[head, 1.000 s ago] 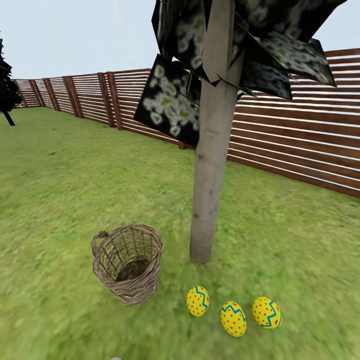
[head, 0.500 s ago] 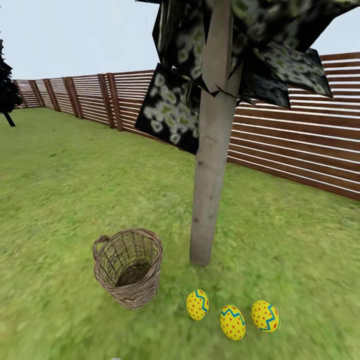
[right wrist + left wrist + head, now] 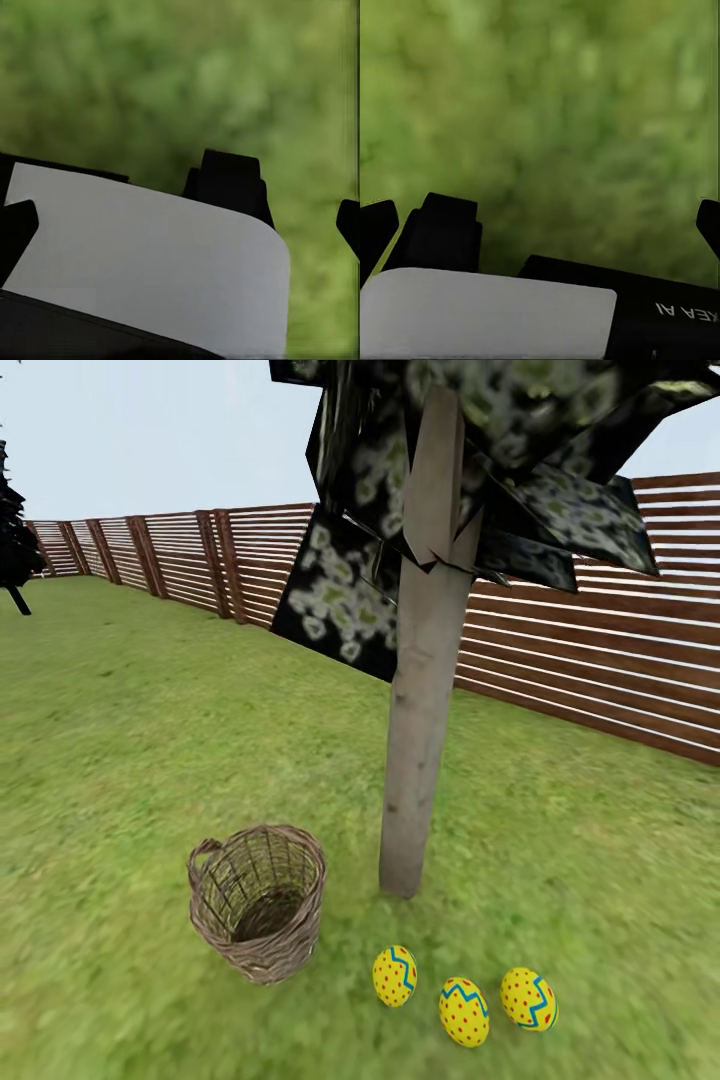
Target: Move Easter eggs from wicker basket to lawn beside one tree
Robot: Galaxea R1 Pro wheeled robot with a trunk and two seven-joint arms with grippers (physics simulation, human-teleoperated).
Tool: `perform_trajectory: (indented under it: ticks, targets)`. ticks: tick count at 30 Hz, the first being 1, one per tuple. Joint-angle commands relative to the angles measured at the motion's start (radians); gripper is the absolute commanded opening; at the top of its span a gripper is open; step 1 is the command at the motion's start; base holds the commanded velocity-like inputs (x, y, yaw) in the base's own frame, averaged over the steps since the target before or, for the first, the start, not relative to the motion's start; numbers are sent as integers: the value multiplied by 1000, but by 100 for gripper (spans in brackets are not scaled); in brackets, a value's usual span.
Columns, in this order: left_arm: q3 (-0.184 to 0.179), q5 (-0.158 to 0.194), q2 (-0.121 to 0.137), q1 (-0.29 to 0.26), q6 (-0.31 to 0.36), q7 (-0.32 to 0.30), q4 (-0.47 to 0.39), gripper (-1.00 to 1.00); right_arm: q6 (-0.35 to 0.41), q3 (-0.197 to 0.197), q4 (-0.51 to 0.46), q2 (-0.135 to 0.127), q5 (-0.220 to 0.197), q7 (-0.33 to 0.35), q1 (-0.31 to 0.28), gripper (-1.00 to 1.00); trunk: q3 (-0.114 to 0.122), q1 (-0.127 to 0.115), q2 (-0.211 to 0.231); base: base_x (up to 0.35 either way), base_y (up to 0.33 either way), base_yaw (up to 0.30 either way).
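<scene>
Three Easter eggs [image 3: 463, 996] on the lawn [image 3: 120, 760] beside the tree [image 3: 415, 760]; wicker basket [image 3: 258, 900] empty, nearby.
Left gripper [image 3: 540, 217] and right gripper [image 3: 180, 217] spread wide, pointed down at blurred grass.

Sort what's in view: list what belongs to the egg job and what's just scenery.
Job:
- three Easter eggs on the lawn
- wicker basket, no egg visible inside
- tree, its trunk base close behind the eggs

Scenery:
- wooden fence
- dark tree far off by the fence
</scene>
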Motion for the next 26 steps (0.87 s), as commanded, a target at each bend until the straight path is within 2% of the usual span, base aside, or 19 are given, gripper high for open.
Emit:
perform_trajectory:
  ticks: [1,10,12,15,26]
  targets:
    - [-8,11,-2,1,2,-6,3,100,3,-8,1,0,5,1,-1,100,2,-4,7,0,0,0]
    - [-9,9,-7,27,0,-5,2,100,3,-8,1,1,3,-2,0,100,31,-39,70,0,0,0]
    - [-8,10,-13,41,-39,-5,3,100,3,-8,1,2,3,-2,0,100,37,-46,84,0,0,0]
    - [-8,9,-21,52,-60,-4,5,100,3,-8,1,2,2,-2,0,100,46,-58,105,0,0,0]
    - [-8,9,-27,61,-65,-2,6,100,3,-8,1,2,3,-2,0,100,81,-100,182,0,0,0]
